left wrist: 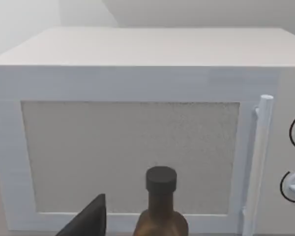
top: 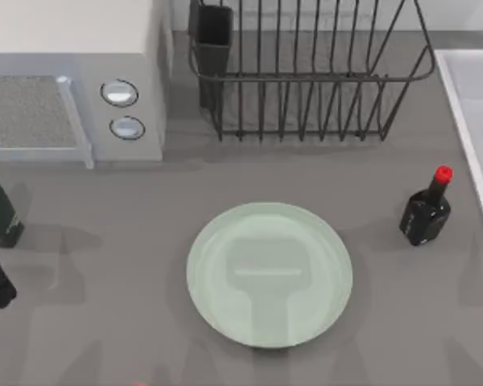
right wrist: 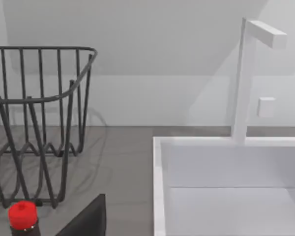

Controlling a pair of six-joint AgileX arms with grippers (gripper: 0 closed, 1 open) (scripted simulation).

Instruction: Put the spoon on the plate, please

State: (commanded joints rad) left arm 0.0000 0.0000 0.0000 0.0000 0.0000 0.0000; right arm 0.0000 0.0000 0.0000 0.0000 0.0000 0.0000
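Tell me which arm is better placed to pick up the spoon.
Left, tentatively: a pink-red speck, seemingly the spoon's handle end, lies at the top view's bottom edge, left of the plate, on the left arm's side.

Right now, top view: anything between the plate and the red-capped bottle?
Nothing. In the top view, only bare grey tabletop lies between the plate and the red-capped dark bottle.
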